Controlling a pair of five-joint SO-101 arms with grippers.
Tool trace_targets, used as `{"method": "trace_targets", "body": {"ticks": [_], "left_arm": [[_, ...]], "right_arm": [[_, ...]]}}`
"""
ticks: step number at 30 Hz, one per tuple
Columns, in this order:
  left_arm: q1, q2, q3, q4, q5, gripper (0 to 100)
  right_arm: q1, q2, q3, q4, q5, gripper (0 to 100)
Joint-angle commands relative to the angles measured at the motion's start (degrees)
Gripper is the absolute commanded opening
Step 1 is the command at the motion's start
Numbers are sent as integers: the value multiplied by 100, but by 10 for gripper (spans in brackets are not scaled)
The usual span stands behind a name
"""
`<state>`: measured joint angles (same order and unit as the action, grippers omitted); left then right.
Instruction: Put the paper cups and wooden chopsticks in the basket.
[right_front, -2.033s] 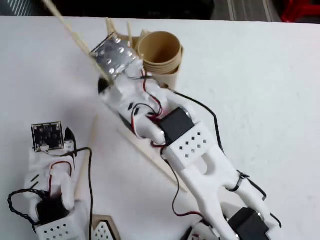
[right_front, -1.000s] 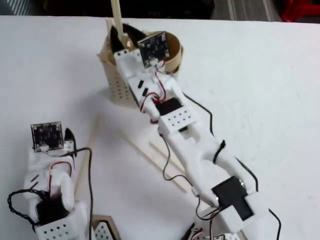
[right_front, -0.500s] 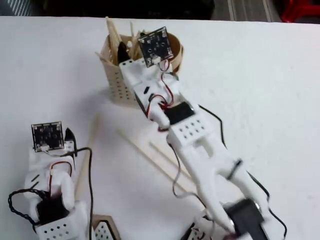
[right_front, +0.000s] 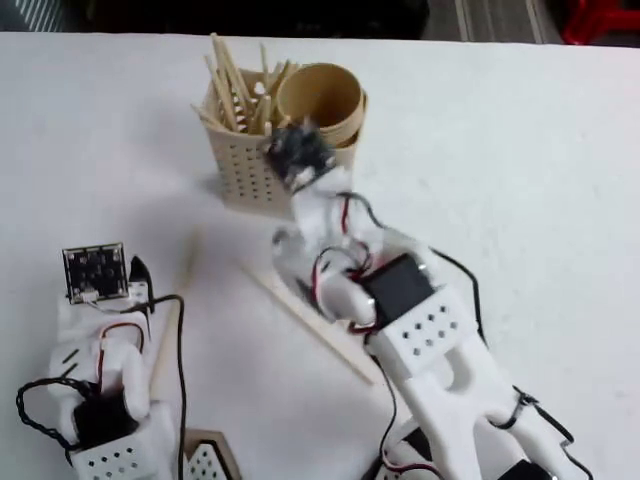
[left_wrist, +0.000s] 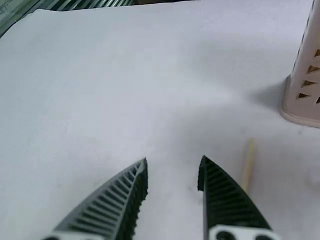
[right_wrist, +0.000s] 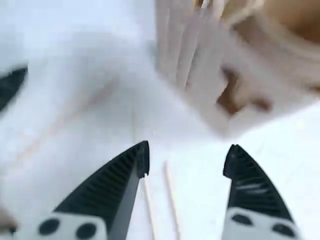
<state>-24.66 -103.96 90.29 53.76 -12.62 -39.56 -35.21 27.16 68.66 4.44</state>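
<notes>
Several wooden chopsticks, i.e. a bundle of chopsticks (right_front: 238, 92), stand fanned out in the basket (right_front: 245, 175), tips poking above its rim. Paper cups (right_front: 320, 100) are nested in one stack, mouth up, right beside the bundle at the basket's other end. You can't tell from the high view whether the stack sits inside the basket wall or just against it. A pair of chopsticks (right_front: 285, 300) lies flat on the table (right_front: 520, 150), side by side, running diagonally from near the basket back under the R arm (right_front: 420, 330). A single chopstick (right_front: 186, 258) lies apart from that pair, over by the L arm (right_front: 100, 350) and partly crossed by its cable. R gripper (right_wrist: 185, 160) hangs low over the pair w/ jaws spread wide and nothing btwn the fingers. In the R wrist view you see both sticks (right_wrist: 171, 200) on the table inside the gap, not touched, basket and bundle blurred just ahead. L gripper (left_wrist: 172, 167) sits low over bare table, well short of the basket, jaws apart, holding nothing. The single chopstick (left_wrist: 246, 161) lies just outside one finger, and the basket's corner (left_wrist: 305, 85) shows farther off. Table is plain white.
</notes>
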Motion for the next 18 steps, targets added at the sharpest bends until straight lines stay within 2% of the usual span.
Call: {"method": "trace_targets", "body": {"ticks": [1, 6, 9, 12, 18], "left_arm": [[4, -57, -35, -149, -44, 177], [4, -57, -26, -149, -44, 177], [4, -57, -26, -149, -44, 177], [4, -57, -26, -149, -44, 177], [4, -57, -26, -149, -44, 177]], "right_arm": [[-180, 66, 413, 277, 167, 247], [-295, 866, 853, 277, 343, 250], [-268, 1543, 844, 268, 404, 305], [-286, 2193, 844, -13, 404, 365], [-295, 3099, 844, -655, 404, 372]]}}
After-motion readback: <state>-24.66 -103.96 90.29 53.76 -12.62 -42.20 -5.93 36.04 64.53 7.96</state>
